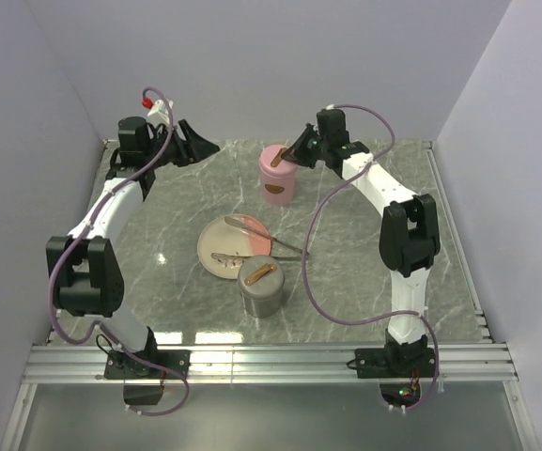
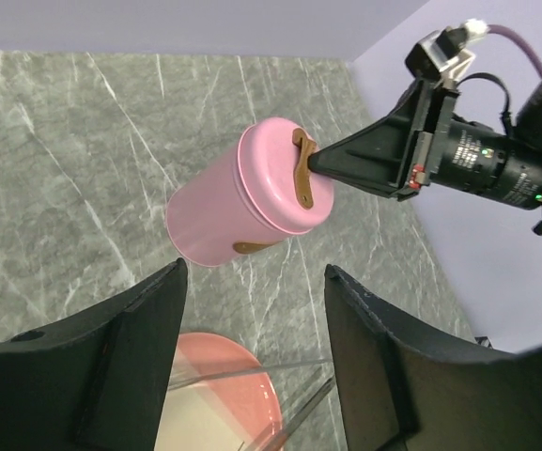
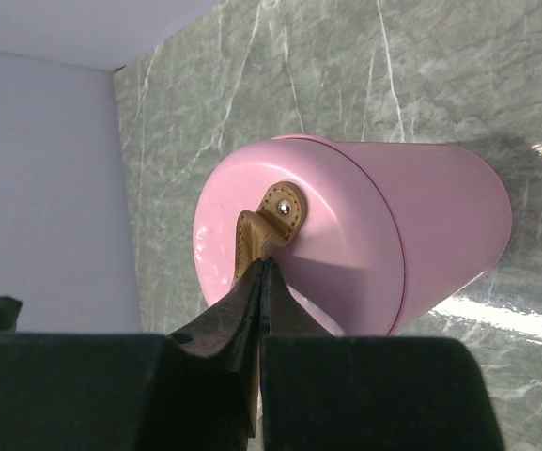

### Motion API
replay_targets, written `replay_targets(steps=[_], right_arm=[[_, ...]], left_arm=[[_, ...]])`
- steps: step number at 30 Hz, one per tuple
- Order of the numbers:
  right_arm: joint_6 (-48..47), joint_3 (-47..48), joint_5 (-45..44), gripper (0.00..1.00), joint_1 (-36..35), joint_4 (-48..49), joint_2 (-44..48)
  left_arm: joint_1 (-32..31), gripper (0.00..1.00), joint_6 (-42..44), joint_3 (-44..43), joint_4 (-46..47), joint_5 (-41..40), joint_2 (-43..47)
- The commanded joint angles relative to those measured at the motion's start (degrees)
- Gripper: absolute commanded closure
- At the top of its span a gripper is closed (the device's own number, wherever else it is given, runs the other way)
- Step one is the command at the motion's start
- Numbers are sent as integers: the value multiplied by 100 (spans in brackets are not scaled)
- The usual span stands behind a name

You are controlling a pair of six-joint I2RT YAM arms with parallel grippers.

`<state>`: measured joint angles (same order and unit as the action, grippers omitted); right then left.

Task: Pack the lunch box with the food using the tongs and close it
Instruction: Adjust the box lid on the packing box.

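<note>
Right gripper (image 3: 263,268) clenched on the tan strap (image 3: 278,214) atop the pink lunch box (image 1: 278,178), far centre of the grey marble table (image 1: 346,282); pale lilac walls (image 1: 280,66) all round. Tongs (image 1: 266,237) lie across the plate (image 1: 216,235), mid-table, sticking out right. Food (image 1: 225,256) on the plate's near side, too small to make out. Grey canister (image 1: 261,291) touches the plate's near-right rim. Right arm stretched far, leaning left. Left gripper (image 1: 195,143) far-left, jaws apart, empty, pointing right at the box.
</note>
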<state>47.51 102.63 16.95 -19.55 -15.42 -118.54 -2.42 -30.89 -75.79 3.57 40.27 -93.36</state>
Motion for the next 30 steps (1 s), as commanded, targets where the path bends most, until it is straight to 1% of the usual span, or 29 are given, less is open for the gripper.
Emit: replay_targets(steps=[1, 2, 7, 9, 13, 16, 21, 25, 28, 30], right_arm=[[-320, 169, -270, 100, -39, -312, -134], [-504, 318, -532, 100, -75, -417, -134], [-909, 565, -956, 100, -163, -813, -204], [-1120, 740, -1027, 100, -216, -1014, -266], [-1322, 890, -1088, 100, -277, -1077, -301], [-1559, 1118, -1325, 100, -391, -1296, -415], [-1832, 1303, -1572, 100, -514, -1568, -565], [-1929, 1321, -1633, 100, -523, -1683, -591], [-1912, 1181, -1484, 100, -532, -1701, -512], [-1903, 1084, -1266, 95, -506, -1579, -346]], left_arm=[[-145, 35, 180, -392, 109, 51, -356], [-163, 35, 198, -454, 100, 34, -436], [-172, 35, -13, -928, 205, 112, -1121], [-180, 36, -162, -1086, 284, 182, -1324], [-189, 36, -382, -1306, 328, 349, -1895], [-215, 36, -505, -1430, 398, 411, -2167], [-338, 36, -365, -1728, 320, 280, -2397], [-417, 38, -443, -1913, 293, 323, -2704], [-444, 38, -567, -2036, 354, 420, -2897], [-462, 39, -645, -2167, 416, 464, -2994]])
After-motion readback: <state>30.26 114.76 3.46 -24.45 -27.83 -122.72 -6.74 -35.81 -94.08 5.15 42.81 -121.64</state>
